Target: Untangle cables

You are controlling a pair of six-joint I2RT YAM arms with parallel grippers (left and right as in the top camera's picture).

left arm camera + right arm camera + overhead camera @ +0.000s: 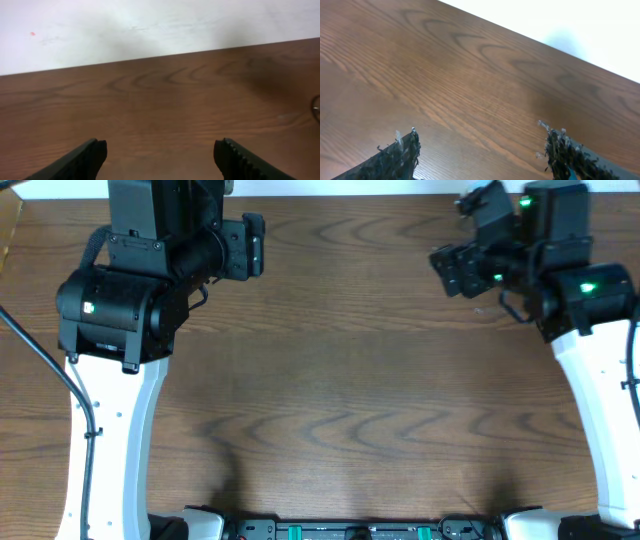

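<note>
Black cables show along the arms in the overhead view. My left gripper [250,245] is at the far left of the wooden table [330,380]. In the left wrist view it is open and empty [160,147] above bare wood. My right gripper [450,270] is at the far right. In the right wrist view it is open and empty [480,137], with frayed tape on its fingers. A thin dark curved bit [316,107] shows at the right edge of the left wrist view; I cannot tell what it is.
The table's far edge [150,57] meets a white wall in both wrist views. A thick black wire [45,365] fixed to the left arm runs down the left side. The arm bases stand at the front corners.
</note>
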